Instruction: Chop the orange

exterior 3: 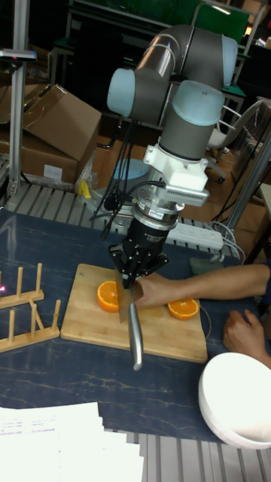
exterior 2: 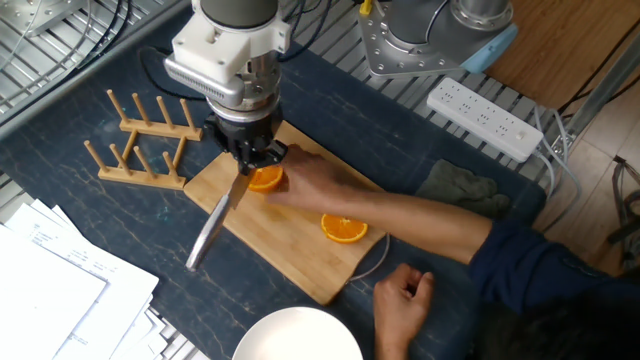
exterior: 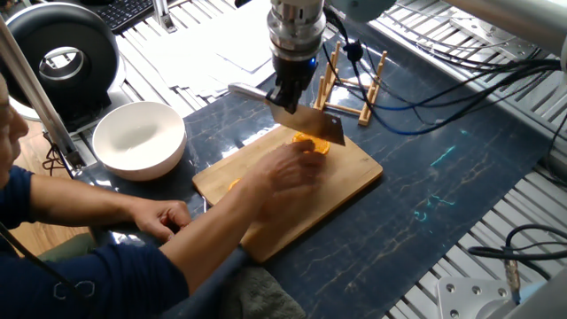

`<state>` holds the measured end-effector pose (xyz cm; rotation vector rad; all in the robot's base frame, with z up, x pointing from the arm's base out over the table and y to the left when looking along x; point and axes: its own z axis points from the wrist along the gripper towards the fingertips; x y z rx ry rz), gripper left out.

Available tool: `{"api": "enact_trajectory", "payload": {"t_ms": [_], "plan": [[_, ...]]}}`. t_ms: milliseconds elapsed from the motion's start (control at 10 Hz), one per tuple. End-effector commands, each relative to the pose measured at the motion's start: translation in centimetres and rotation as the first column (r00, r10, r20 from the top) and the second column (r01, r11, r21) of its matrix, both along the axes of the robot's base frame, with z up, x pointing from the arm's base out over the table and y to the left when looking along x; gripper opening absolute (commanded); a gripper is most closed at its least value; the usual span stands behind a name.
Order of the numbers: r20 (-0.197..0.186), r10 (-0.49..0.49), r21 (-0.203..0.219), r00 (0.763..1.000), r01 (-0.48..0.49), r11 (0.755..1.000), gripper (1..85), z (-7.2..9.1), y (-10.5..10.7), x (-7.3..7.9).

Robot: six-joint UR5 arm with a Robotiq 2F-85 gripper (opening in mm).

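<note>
— Where does the fruit sit?

— On the bamboo board (exterior 2: 290, 262) that lies on a dark marbled mat (exterior 2: 120, 240). One orange half (exterior 2: 265, 179) rests near the board's rack-side end, flesh up, just under the knife (exterior 2: 215, 225); a second half (exterior 2: 344, 229) lies toward the board's other end, partly crossed by a person's forearm.

— And the gripper?

— The gripper (exterior 2: 250, 152) hangs over the board, its fingers pinched tight on the knife's blade, near the handle. The blade is above the first half; whether steel meets fruit cannot be told.

— Whose hand is that?

— A person in a dark blue sleeve reaches across the board, one hand (exterior 2: 305, 180) beside the first half and close to the blade. The other hand (exterior 2: 402, 300) rests on the mat off the board's near edge.

— What else surrounds the board?

— A wooden peg rack (exterior 2: 140, 150) stands just beyond the board's far end. A white bowl (exterior: 138, 138) sits off the board, near the person. A grey cloth (exterior 2: 458, 188) and a white power strip (exterior 2: 487, 117) lie beyond it, papers (exterior 2: 50, 300) at the mat's edge. In the tall view, cardboard boxes (exterior 3: 49, 132) are stacked behind the table.
</note>
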<state>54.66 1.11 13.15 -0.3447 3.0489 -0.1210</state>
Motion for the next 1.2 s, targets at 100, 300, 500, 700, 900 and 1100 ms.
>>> {"api": "enact_trajectory", "payload": {"t_ms": [100,300,500,700,900,1100], "plan": [[-0.009,0.128,-0.099,0.992,-0.129,0.987,1.3,2.3,-3.7,1.0],[-0.002,0.234,-0.194,0.972,-0.23,0.954,1.3,4.0,-7.0,2.0],[-0.004,0.335,-0.305,0.942,-0.32,0.897,1.3,5.8,-10.3,3.2],[-0.006,0.432,-0.35,0.902,-0.406,0.844,1.3,6.8,-12.8,4.6],[0.001,0.446,-0.294,0.895,-0.426,0.856,1.3,5.5,-14.0,4.0],[0.025,0.45,-0.205,0.893,-0.435,0.876,1.3,3.2,-14.5,3.0]]}}
